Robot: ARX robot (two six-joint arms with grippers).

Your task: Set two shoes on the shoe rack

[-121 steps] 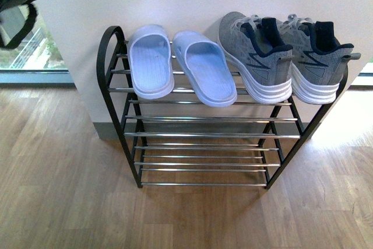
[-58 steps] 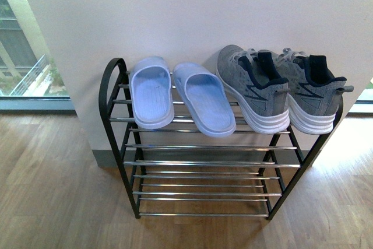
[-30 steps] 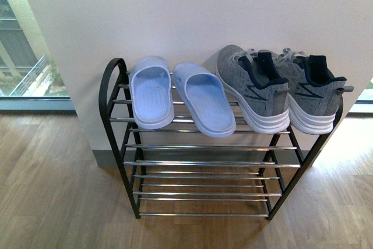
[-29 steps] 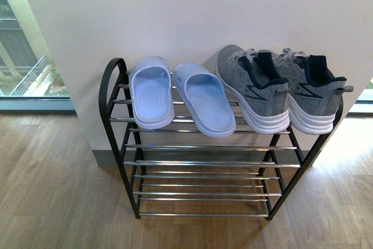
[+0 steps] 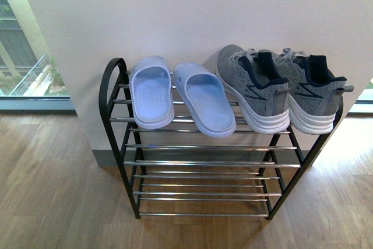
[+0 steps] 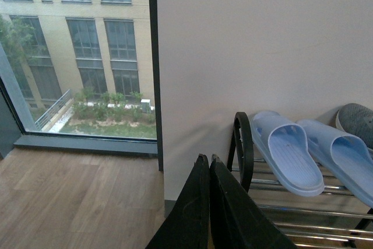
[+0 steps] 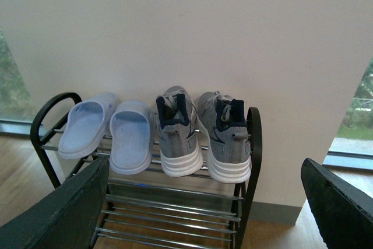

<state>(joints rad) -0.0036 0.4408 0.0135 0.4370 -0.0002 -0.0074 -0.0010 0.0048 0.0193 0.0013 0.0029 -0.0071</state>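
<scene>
White wall behind your shoe rack (image 5: 119, 122): both sandals (image 5: 151, 93) (image 5: 205, 100) on top; left gripper (image 6: 208, 161) fingers pressed together (right gripper (image 7: 204, 202) spread wide), both held back.

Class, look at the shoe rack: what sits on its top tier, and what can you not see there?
On the shoe rack's top tier sit two pale blue sandals and, beside them, two grey sneakers. The bars under the soles are covered. The lower tiers hold nothing visible.

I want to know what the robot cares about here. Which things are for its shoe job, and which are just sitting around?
For the job:
- pale blue slide sandals, both on the top tier
- shoe rack

Just there:
- grey sneakers, beside the sandals on the same tier
- white wall
- wooden floor
</scene>
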